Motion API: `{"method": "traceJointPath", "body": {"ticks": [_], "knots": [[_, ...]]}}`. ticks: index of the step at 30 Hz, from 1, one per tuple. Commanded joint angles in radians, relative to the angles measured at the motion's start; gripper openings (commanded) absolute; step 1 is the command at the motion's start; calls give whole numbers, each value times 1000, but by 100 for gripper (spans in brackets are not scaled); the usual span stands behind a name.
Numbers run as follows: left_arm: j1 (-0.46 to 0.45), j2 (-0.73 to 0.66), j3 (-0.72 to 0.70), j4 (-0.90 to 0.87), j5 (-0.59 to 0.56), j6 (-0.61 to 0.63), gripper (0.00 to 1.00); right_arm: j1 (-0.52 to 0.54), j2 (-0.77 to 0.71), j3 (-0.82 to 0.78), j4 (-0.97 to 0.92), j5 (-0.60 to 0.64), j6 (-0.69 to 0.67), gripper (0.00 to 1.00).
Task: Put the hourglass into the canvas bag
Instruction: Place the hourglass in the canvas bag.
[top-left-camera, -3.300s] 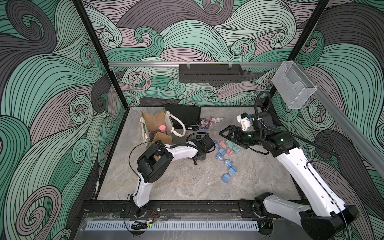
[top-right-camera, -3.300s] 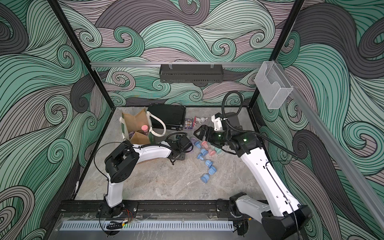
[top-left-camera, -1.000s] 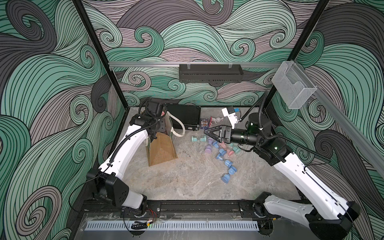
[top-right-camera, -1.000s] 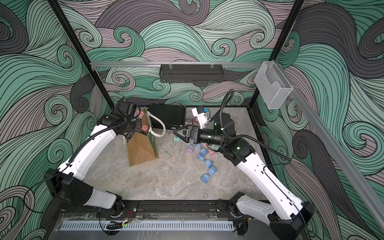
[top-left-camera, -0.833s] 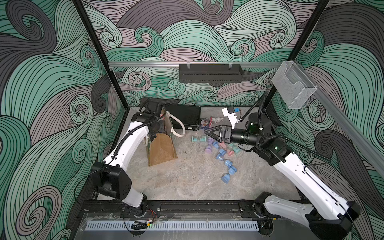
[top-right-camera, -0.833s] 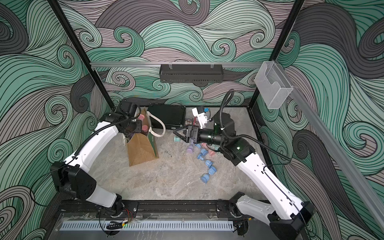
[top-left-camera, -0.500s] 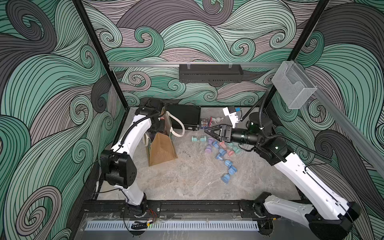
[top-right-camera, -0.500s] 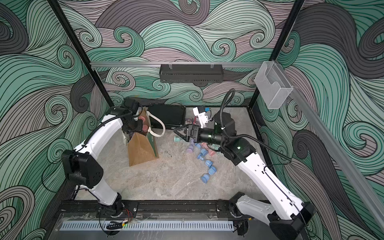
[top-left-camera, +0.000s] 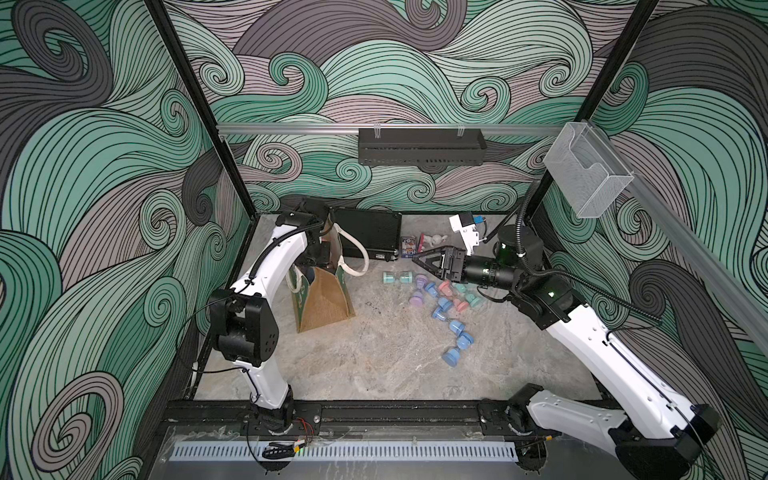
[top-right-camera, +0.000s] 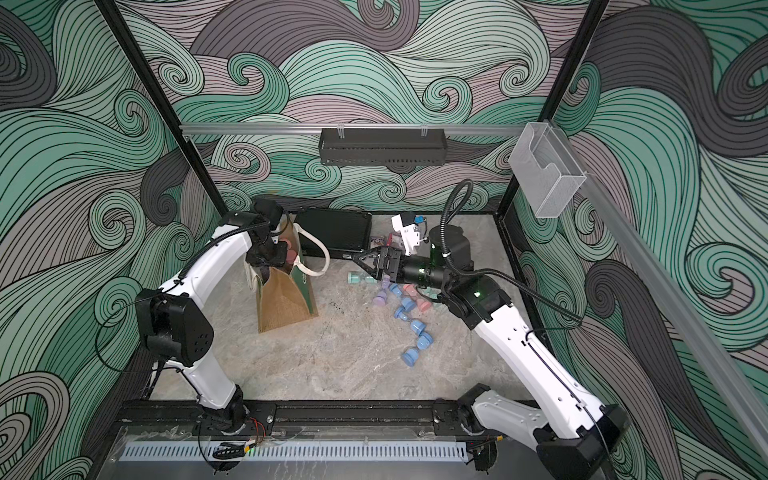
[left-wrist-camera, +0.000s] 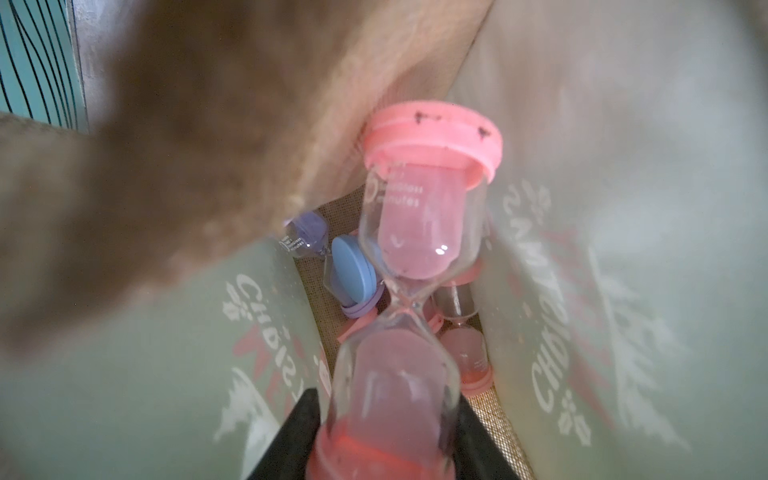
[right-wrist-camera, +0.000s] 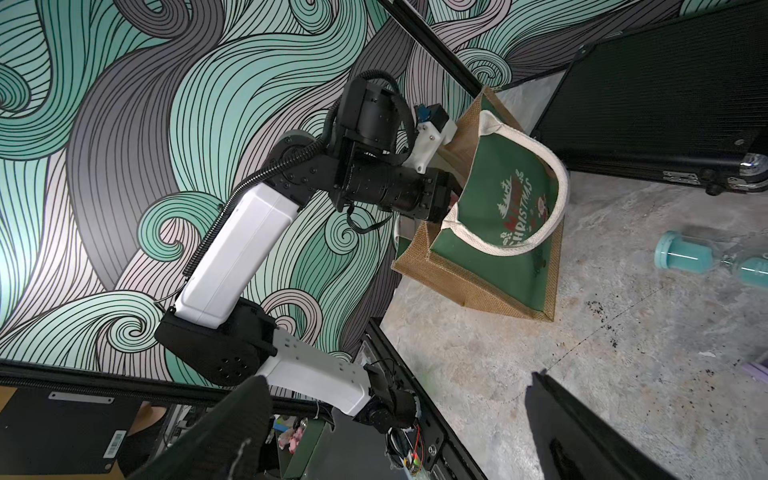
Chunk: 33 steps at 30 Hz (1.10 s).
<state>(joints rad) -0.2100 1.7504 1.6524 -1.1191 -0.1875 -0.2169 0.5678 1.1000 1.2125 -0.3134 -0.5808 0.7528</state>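
Observation:
The canvas bag (top-left-camera: 324, 299) (top-right-camera: 286, 299) stands at the left rear, its green printed side facing the right wrist view (right-wrist-camera: 498, 257). My left gripper (top-left-camera: 322, 257) (top-right-camera: 282, 251) reaches into its mouth. In the left wrist view the left gripper (left-wrist-camera: 386, 409) is opening around a pink hourglass (left-wrist-camera: 415, 232), black fingers (left-wrist-camera: 307, 415) flanking its lower bulb, between the bag's walls. Purple and blue hourglasses (left-wrist-camera: 332, 266) and another pink one (left-wrist-camera: 465, 349) lie on the bag's bottom. My right gripper (top-left-camera: 419, 261) (top-right-camera: 360, 257) (right-wrist-camera: 397, 378) hovers open and empty mid-table.
A teal hourglass (top-left-camera: 398, 277) (right-wrist-camera: 706, 259) lies on the table just below the right gripper. Several blue, pink, purple and teal hourglasses (top-left-camera: 446, 295) are scattered right of centre. A flat black case (top-left-camera: 368, 232) lies behind the bag, with small items (top-left-camera: 415, 245) beside it.
The left arm has swung round and carried the pink hourglass up and into the bag's mouth. The right arm has moved a little left and up, open.

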Motion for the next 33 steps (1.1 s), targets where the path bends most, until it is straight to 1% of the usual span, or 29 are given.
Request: {"method": "traceJointPath", "body": {"ticks": [1,7,11,15,20,23,24,27,30,33], "knots": [[10,-33,21,-61,-16,10,48,-10,-3,-9,3,18,-10,100],[10,-51,36,-65,-17,17,55,-20,3,-11,-16,26,-31,100],[10,-72,66,-88,-12,19,56,-34,2,-19,-33,46,-45,100],[9,-128,92,-93,-5,30,58,-51,-3,-40,-60,66,-61,100],[9,-244,51,-9,82,69,59,-66,-6,-57,-122,97,-100,100],[5,-321,9,61,163,47,60,-82,-20,-82,-172,135,-138,100],[1,-365,5,76,184,26,60,-92,-29,-101,-175,140,-142,100],[-30,-428,-24,140,262,-24,60,-121,-58,-166,-175,145,-142,100],[-103,-486,-90,232,263,-102,60,-142,-78,-213,-197,160,-163,100],[-210,-511,-142,303,240,-159,60,-163,-93,-248,-232,186,-202,100]]}}
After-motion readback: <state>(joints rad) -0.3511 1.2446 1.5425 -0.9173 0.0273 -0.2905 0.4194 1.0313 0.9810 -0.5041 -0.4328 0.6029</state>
